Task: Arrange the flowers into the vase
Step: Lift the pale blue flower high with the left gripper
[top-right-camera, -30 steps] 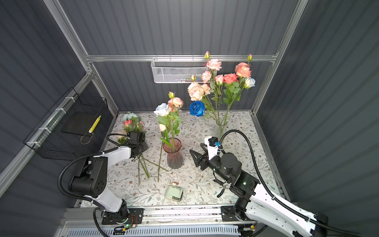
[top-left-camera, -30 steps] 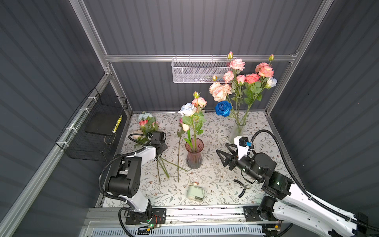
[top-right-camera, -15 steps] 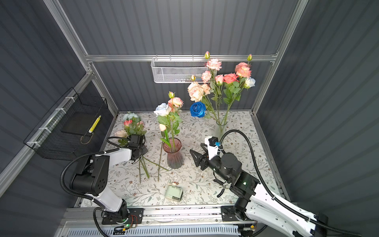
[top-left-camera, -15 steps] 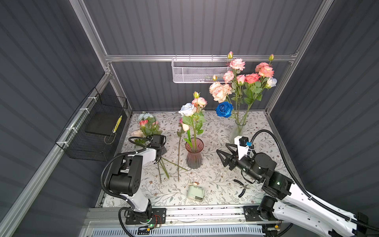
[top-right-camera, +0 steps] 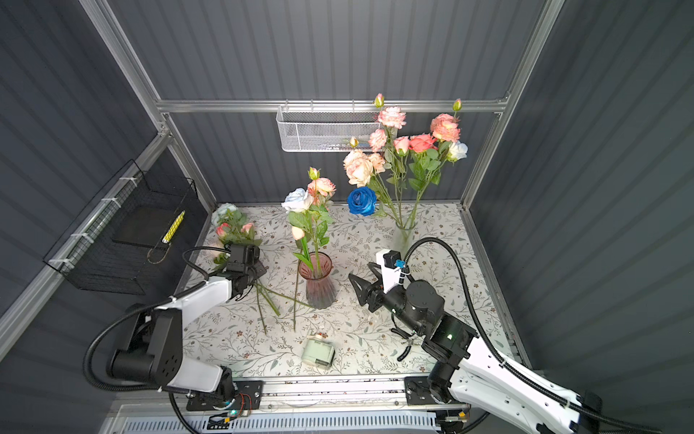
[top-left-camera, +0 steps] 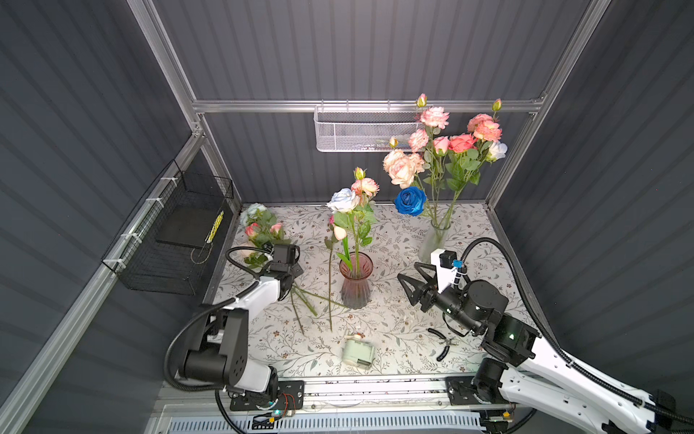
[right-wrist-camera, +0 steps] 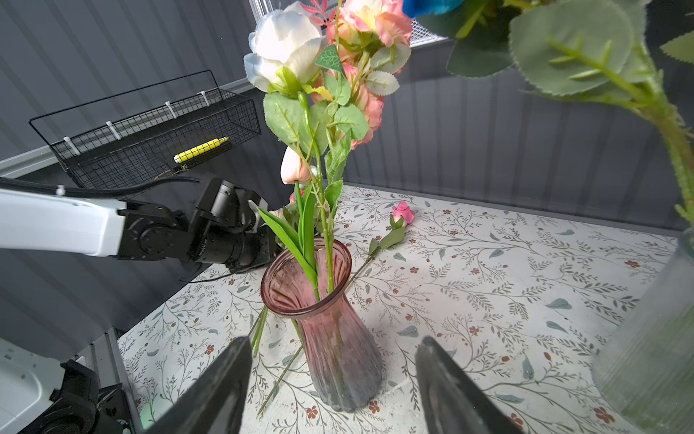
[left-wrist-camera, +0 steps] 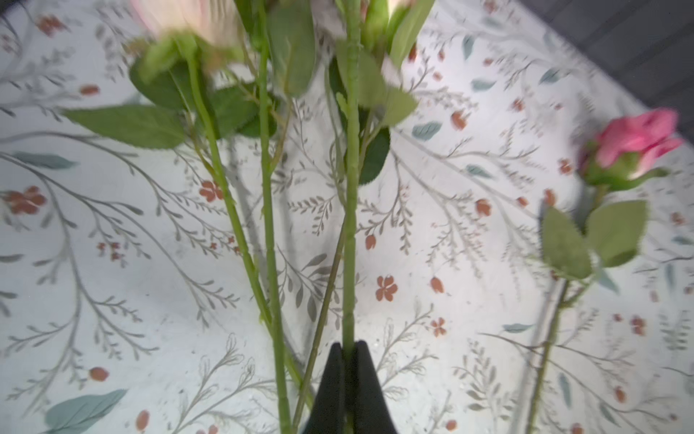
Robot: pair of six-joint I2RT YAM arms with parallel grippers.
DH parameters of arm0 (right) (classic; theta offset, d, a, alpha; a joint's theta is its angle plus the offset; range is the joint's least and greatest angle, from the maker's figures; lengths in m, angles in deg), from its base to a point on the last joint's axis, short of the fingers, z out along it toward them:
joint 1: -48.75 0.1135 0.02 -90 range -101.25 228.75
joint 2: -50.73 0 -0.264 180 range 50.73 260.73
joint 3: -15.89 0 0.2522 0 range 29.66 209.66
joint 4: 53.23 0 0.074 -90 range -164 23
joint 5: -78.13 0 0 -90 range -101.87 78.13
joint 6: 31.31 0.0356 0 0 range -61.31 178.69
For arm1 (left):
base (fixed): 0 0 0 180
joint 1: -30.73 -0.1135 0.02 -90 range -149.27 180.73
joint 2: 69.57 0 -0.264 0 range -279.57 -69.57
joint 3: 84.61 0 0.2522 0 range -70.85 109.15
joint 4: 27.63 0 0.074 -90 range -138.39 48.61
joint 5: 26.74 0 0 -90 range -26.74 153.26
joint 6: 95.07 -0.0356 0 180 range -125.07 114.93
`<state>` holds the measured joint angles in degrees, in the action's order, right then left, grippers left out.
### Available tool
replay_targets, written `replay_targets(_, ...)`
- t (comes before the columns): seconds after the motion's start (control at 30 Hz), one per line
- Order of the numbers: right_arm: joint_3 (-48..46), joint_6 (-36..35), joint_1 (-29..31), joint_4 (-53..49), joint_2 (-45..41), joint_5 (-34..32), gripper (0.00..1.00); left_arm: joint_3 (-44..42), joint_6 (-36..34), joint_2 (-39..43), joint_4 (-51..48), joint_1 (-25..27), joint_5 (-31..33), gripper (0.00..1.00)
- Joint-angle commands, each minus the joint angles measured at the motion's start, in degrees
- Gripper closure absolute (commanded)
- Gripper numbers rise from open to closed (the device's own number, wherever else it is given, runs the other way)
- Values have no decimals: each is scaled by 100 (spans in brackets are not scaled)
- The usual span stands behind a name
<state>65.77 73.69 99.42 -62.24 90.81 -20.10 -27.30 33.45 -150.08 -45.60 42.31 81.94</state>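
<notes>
Floral tabletop (top-left-camera: 394,327): L gripper (left-wrist-camera: 347,347) pinching flower stem (left-wrist-camera: 351,225), R gripper (right-wrist-camera: 332,340) spread.

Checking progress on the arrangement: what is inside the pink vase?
The pink vase holds leafy green stems topped by a white-blue rose, peach-pink blooms and a pink bud. The tinted glass blurs their lower ends, so the bottom is unclear.

Loose flowers (top-left-camera: 263,228) lie left of the pink vase (top-left-camera: 355,289), stems splayed.
</notes>
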Motion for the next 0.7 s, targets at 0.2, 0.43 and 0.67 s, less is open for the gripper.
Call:
replay_targets(0.2, 66, 57, 30, 104, 45, 8, 29, -97, -395, 1710, -333, 20, 133, 100)
replay_targets(0.43, 143, 40, 30, 63, 66, -28, 29, -76, -769, 3187, 137, 468, -493, 100)
replay_targets(0.67, 326, -13, 30, 102, 223, -13, 29, 482, -1190, 3638, 998, 1284, -1264, 100)
